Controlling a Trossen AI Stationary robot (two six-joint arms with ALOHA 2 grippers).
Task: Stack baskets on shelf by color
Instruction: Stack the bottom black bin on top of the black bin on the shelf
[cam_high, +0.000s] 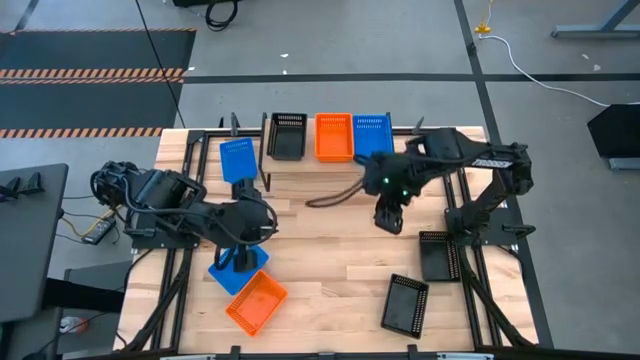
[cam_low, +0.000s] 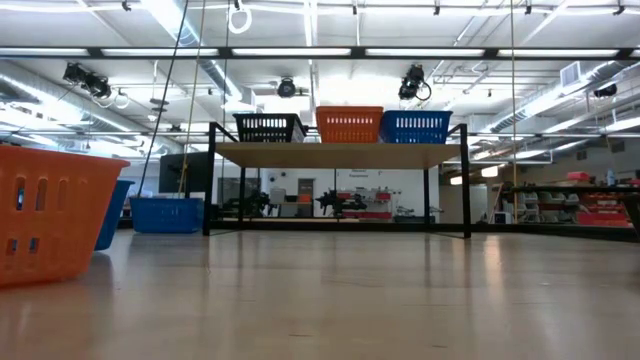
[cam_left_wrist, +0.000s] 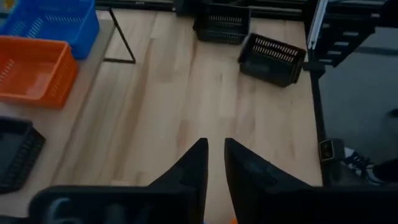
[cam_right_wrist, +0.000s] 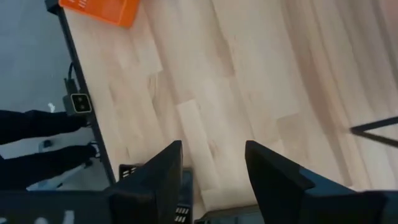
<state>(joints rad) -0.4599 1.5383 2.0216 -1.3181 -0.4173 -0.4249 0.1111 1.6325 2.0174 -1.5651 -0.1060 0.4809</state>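
Overhead, the shelf (cam_high: 330, 165) runs along the table's far edge carrying a black basket (cam_high: 287, 135), an orange basket (cam_high: 333, 136) and a blue basket (cam_high: 372, 135) side by side, long axes pointing away from the front edge; this looks like one base per colour. A second blue basket (cam_high: 238, 159) lies just left of the shelf. The left gripper (cam_high: 240, 258) hangs over a blue basket (cam_high: 237, 268) near the front-left corner, beside a tilted orange one (cam_high: 256, 302). The right gripper (cam_high: 388, 218) hovers mid-table; two black baskets (cam_high: 437, 255) (cam_high: 405, 303) wait towards the right edge.

From table height, the three shelved baskets (cam_low: 349, 125) stand upright, level, only the orange and blue touching.

Seen from the left wrist, the fingers (cam_left_wrist: 194, 167) stand slightly parted, gripping nothing visible.

By the right wrist, its fingers (cam_right_wrist: 168, 169) are partly open and empty over bare wood, a black basket (cam_right_wrist: 181, 186) just behind.
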